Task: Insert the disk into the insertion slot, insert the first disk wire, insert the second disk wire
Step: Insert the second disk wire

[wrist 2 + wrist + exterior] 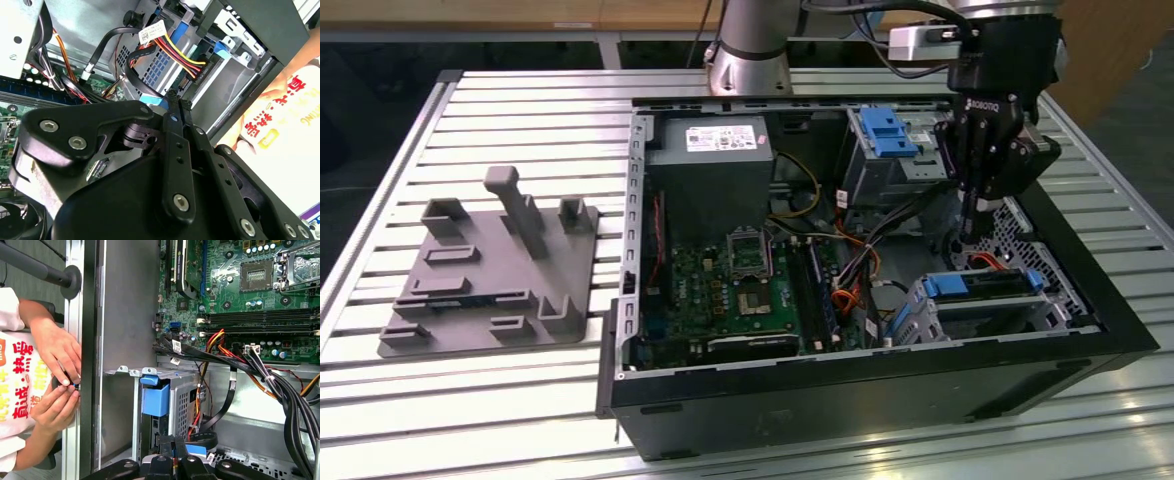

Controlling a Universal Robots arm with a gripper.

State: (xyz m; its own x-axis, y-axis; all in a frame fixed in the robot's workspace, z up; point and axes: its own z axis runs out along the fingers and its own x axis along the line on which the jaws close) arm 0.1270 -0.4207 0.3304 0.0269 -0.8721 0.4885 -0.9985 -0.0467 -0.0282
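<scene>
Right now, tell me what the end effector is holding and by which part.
The end effector appears shut on a black disk wire, pinched at its flat blue connector end; the contact itself is partly hidden.

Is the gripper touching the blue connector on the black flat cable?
Touching. In the second wrist view the blue connector sits directly against the fingertips of the closed gripper, with no gap.

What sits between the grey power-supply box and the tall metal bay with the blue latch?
In the exterior view, a loose bundle of yellow and black wires hangs in the gap between the power-supply box and the bay.
</scene>
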